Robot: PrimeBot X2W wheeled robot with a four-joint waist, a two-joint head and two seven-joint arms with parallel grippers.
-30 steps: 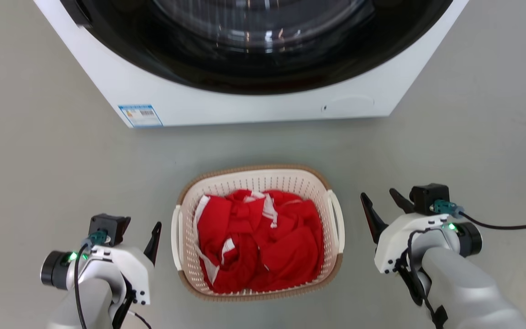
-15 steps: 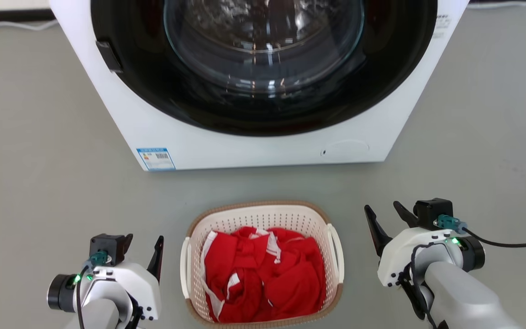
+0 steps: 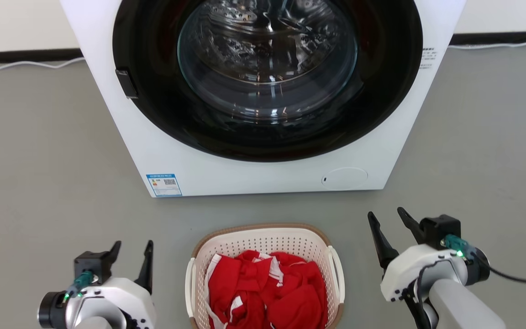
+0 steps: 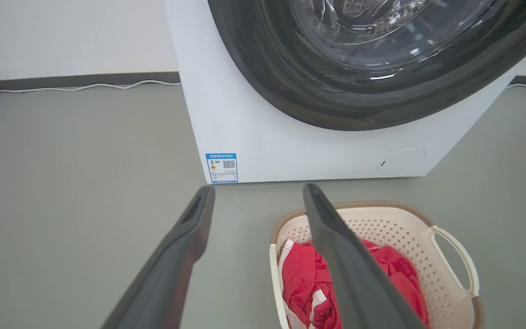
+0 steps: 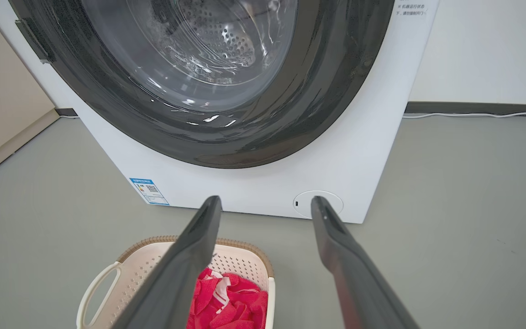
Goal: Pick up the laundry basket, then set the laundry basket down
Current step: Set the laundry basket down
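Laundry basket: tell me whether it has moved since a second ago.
No. The laundry basket sits centred in front of the washer, same as then; the camera tilted, shifting the whole picture.

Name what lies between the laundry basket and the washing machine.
Bare grey floor separates the laundry basket from the washing machine; nothing lies on that strip, as the head view shows.

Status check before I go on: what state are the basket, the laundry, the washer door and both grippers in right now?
laundry basket: upright on the floor, not gripped.
red clothes: heaped inside the basket.
washer door: shut.
left gripper: open, empty, left of the basket, not touching it.
right gripper: open, empty, right of the basket, not touching it.
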